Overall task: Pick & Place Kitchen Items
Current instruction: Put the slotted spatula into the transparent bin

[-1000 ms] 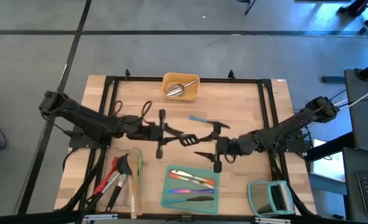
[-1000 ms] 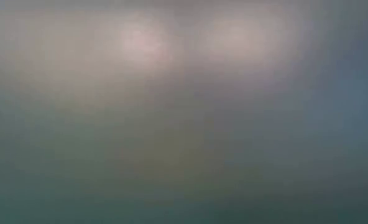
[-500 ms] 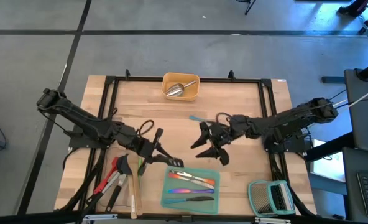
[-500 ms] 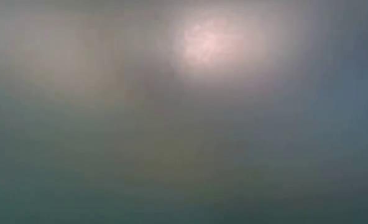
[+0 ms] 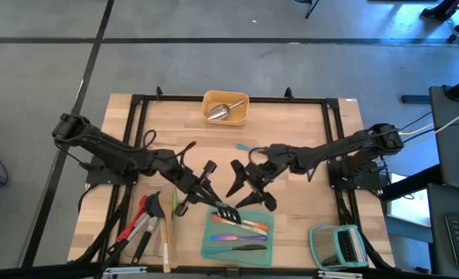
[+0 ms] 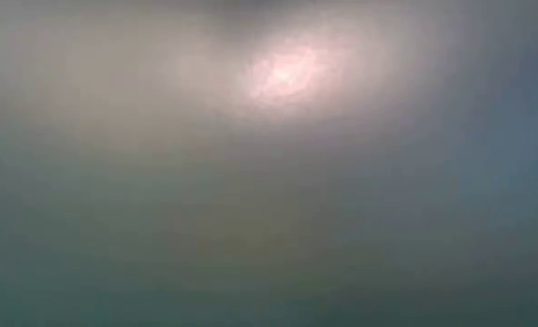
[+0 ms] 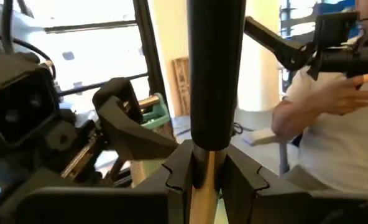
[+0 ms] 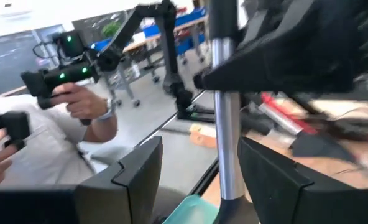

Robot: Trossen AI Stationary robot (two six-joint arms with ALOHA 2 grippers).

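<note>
My left gripper (image 5: 216, 200) is shut on a slotted turner (image 5: 226, 211) with a thick black handle (image 7: 215, 62) and a steel shaft. It holds the turner over the far left corner of the teal tray (image 5: 253, 246). My right gripper (image 5: 249, 189) stands open just right of it, pointing at it. In the right wrist view the steel shaft (image 8: 224, 124) shows ahead of the gap between its fingers, apart from them. Several iridescent pieces of cutlery (image 5: 237, 225) lie in the teal tray. The low view shows only blur. My left gripper pinches the turner's steel shaft (image 7: 202, 180), just below the black handle, between its two fingers. The fingers come level from the table's left and far side and lie across the shaft. The turner stands roughly upright with its handle up, clear of the table.
A yellow tray (image 5: 241, 118) at the far edge holds a steel scoop (image 5: 222, 110). A blue-handled tool (image 5: 246, 146) lies mid-table. Red and black tools (image 5: 146, 217) and a wooden spoon (image 5: 166, 242) lie near left. A green-framed rack (image 5: 338, 245) stands near right. A person (image 8: 53, 143) is beyond the table.
My left gripper has swung toward the table's near edge and turned toward the teal tray. It has carried the turner from mid-table to the tray's far left corner. My right gripper has moved toward the table's left and turned, staying open.
</note>
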